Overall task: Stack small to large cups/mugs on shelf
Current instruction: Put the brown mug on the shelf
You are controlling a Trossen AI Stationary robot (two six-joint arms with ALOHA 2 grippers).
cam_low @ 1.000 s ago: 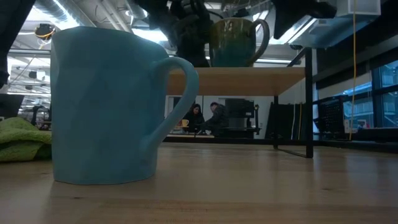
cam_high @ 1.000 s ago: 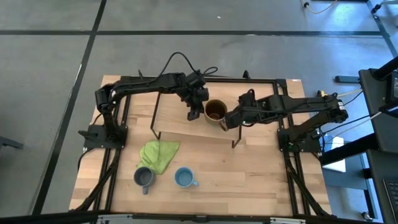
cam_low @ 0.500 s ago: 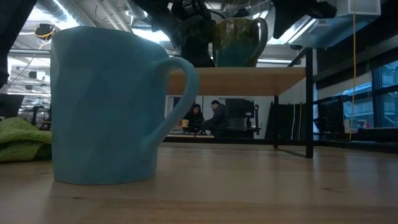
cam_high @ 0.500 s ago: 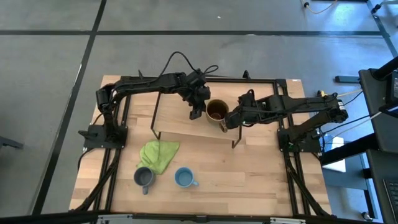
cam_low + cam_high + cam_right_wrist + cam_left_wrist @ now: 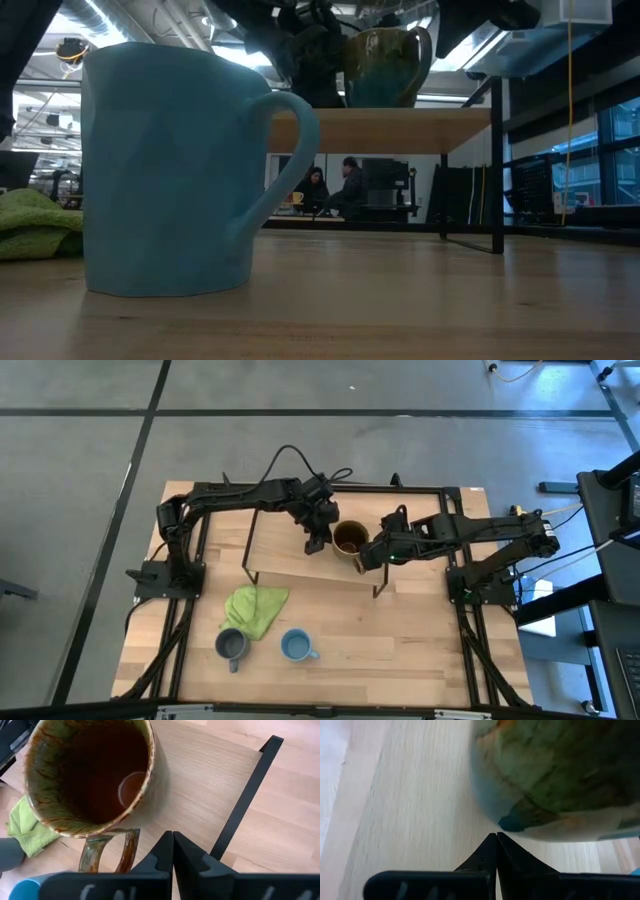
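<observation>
The olive-brown mug [image 5: 348, 539] stands upright on its base on the light-wood shelf [image 5: 285, 552], near the shelf's right end, and also shows in the low view [image 5: 385, 68]. My left gripper [image 5: 316, 544] is shut, at the mug's left side. My right gripper [image 5: 365, 556] is shut, at the mug's near-right side beside its handle [image 5: 107, 851]. The grey-blue mug [image 5: 231, 646] and the light-blue mug [image 5: 295, 647] stand on the table near the front edge. My left gripper's shut fingertips [image 5: 496, 840] meet the olive-brown mug's lower outer wall [image 5: 516, 821] on its left side, coming slanted downward from the table's left. The mug stands upright on the shelf. My right gripper's shut fingertips [image 5: 172, 840] stand close to the mug's wall [image 5: 156, 805] next to the handle; I cannot tell whether they touch it.
A lime-green cloth [image 5: 254, 609] lies on the table in front of the shelf's left half. The shelf's black rod legs [image 5: 245, 795] stand at both its ends. The light-blue mug fills the near left of the low view [image 5: 170, 170]. People sit far behind the table.
My left gripper has moved a little toward the table's right against the olive-brown mug. The mug has slid slightly toward the right along the shelf and stayed upright. My right gripper has edged a little closer to the mug.
</observation>
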